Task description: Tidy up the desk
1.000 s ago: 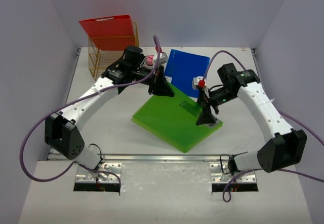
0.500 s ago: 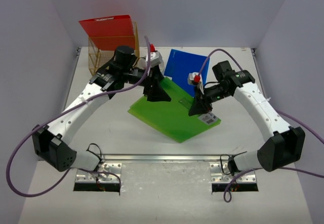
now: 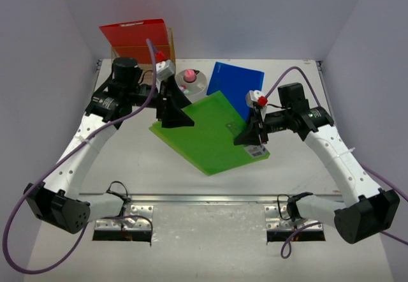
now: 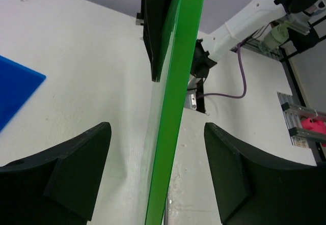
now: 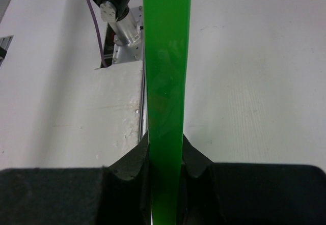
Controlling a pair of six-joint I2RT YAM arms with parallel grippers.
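Since releasing it a few seconds ago, the left end effector (image 3: 174, 113) stands spread astride the green folder (image 3: 204, 135). The right end effector (image 3: 250, 135) pinches it, tilted over the white counter (image 3: 127, 161). Count: one green folder, one blue folder (image 3: 239, 83), one red folder (image 3: 136, 35).

White desk (image 3: 127, 161) with blue folder (image 3: 241, 81), gold wire rack (image 3: 167, 51), pink-topped disc (image 3: 190, 78)

Tilted green folder (image 3: 207, 132) just beside blue folder (image 3: 239, 81); red folder (image 3: 134, 34) upright in gold rack (image 3: 121, 71); pink-topped disc (image 3: 189, 78) between.
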